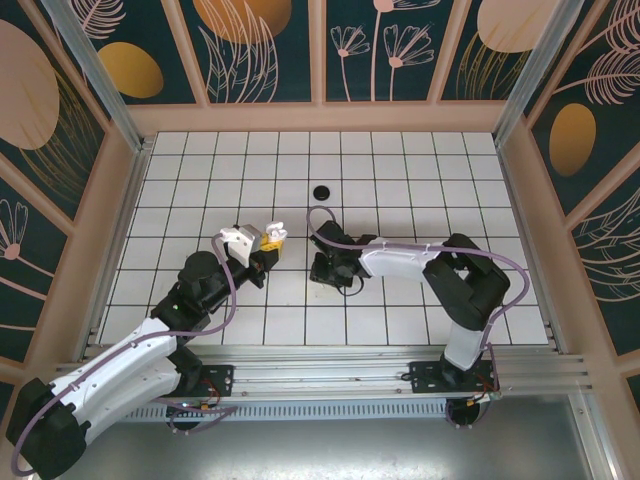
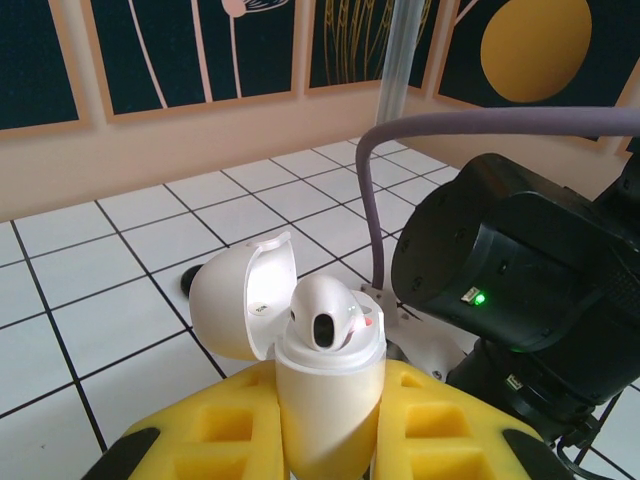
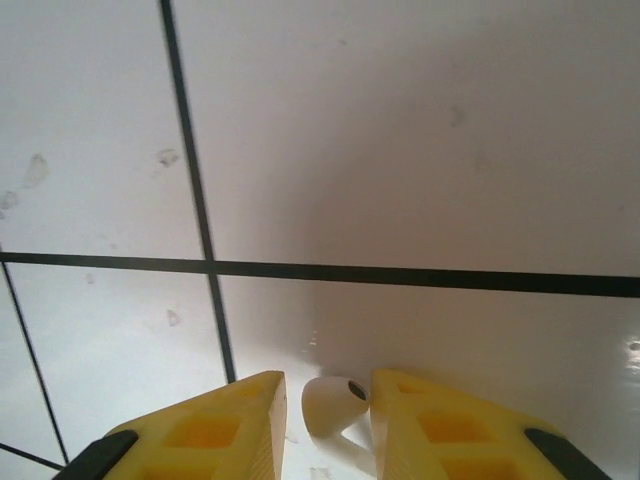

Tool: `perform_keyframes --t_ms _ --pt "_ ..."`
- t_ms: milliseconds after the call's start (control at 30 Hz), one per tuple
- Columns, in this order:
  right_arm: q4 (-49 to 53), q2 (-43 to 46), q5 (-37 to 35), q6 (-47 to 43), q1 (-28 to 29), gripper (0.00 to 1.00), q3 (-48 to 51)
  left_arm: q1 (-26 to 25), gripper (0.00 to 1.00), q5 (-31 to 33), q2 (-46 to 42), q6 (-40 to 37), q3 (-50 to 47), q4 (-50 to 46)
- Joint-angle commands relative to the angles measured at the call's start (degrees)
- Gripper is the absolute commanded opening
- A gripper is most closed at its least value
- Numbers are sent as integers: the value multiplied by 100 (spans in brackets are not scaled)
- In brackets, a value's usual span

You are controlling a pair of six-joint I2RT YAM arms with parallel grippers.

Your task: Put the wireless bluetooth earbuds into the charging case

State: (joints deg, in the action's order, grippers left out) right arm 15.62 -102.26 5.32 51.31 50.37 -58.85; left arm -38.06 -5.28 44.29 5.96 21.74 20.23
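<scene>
Between the right gripper's [image 3: 326, 380] parted yellow fingers, one of two white glossy plastic earbuds [image 3: 332, 405] lies on the white tiled floor [image 3: 400, 150], against one finger with a gap to the other. The other white earbud [image 2: 322, 318] sits in the single white rounded charging case [image 2: 330, 420], lid open, clamped by the left gripper [image 2: 330, 378]. One small black round object [image 1: 322, 191] lies beyond.

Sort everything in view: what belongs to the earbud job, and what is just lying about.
Belongs:
open white charging case held in the left gripper
white earbud seated in it
second white earbud on the tile between the fingers of the right gripper

Lying about:
small black round thing farther back, too small to identify
</scene>
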Motion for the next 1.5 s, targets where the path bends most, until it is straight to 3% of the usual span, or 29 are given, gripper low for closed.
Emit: perform_keyframes --t_ms 0,367,567,1000,1467 --pt "45 3 -218 -188 37 27 -179 -17 0 49 -52 -121 44 -17" --pt "89 188 -271 -609 -16 27 -138 -12 0 27 -34 -104 96 -84" --pt "121 225 63 -851 -115 29 -20 -17 0 22 -44 -59 94 -89" --pt "117 156 606 -461 100 30 145 -13 0 9 -52 3 104 -71" --pt "275 462 9 -324 233 31 63 -21 1 33 -171 18 59 -116"
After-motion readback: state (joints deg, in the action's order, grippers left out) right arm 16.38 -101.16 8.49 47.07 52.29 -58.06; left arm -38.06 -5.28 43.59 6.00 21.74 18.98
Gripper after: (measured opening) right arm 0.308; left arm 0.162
